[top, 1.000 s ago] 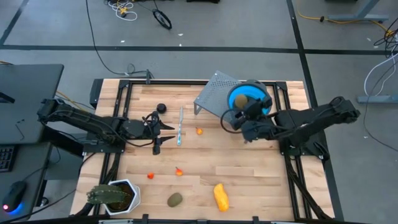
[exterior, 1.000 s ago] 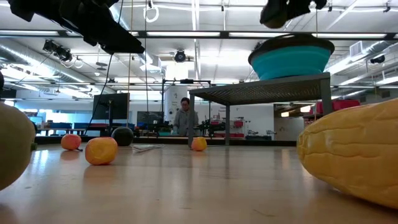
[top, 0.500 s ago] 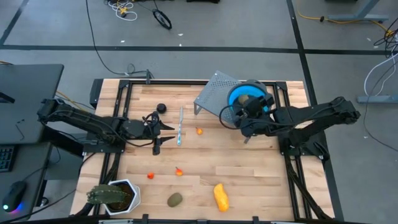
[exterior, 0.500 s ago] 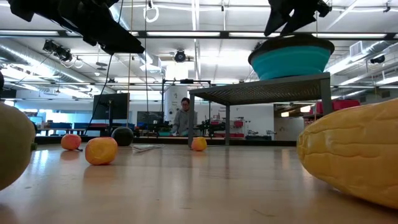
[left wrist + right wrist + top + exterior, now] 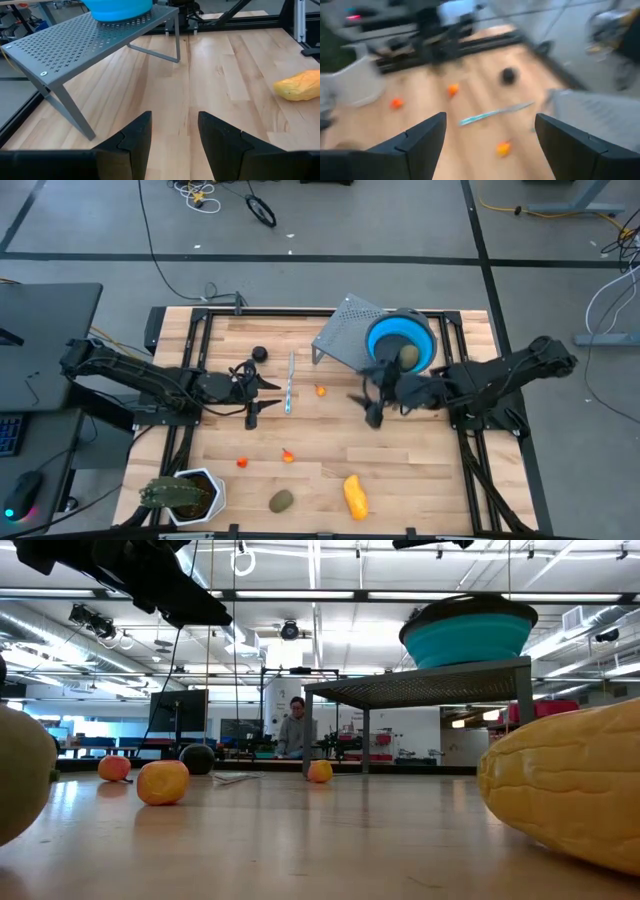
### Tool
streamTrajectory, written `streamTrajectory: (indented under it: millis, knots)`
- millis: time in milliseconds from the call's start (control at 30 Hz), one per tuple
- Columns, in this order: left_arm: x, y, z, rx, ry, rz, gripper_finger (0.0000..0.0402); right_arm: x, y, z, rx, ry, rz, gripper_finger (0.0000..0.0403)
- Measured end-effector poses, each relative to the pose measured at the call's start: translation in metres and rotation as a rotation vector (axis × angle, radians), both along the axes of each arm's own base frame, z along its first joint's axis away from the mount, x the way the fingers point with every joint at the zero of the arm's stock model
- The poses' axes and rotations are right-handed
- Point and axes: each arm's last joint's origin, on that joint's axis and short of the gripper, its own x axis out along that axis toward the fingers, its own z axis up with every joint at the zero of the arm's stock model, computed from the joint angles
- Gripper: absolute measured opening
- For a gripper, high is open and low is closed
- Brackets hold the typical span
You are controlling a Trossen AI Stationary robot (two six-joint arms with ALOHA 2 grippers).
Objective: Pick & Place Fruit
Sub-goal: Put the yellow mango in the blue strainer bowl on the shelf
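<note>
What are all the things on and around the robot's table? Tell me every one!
Bowl: one, blue, on the grey rack.
Oval fruit: one, olive-brown, in the bowl.
Rack: one, grey metal, table's far side.
Yellow fruit: one, near edge.
Second oval fruit: one, olive-brown, near edge.
Dark round fruit: one, far left.
Orange-red bits: three, mid-table.
Stick: one, pale blue, centre.
Plant: one, green, white pot, near-left corner.
Person: one, room behind.
Left hand: dark, partly open, empty, beside the stick.
Right hand: dark, open, empty, over mid-table.

Bright, even overhead light; ceiling strip lamps [image 5: 300, 595] glare in the low view. The right wrist view is smeared by motion blur.
</note>
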Motion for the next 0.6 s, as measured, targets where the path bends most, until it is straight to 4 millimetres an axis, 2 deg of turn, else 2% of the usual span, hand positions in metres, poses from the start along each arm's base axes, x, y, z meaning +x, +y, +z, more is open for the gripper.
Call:
streamTrajectory:
  millis: [267, 400, 600]
  knots:
    - [0.0, 0.0, 0.0, -0.001, -0.001, -0.001, 0.0169, 0.015, 0.05, -0.044, 0.205, 0.196, 0.201, 0.0315]
    - [0.0, 0.0, 0.0, -0.013, -0.003, 0.004, 0.0169, 0.023, 0.066, -0.067, 0.378, 0.29, 0.17, 0.0315]
    - [0.0, 0.0, 0.0, -0.005, -0.001, 0.001, 0.0169, 0.031, 0.079, -0.095, 0.735, 0.481, 0.078, 0.0315]
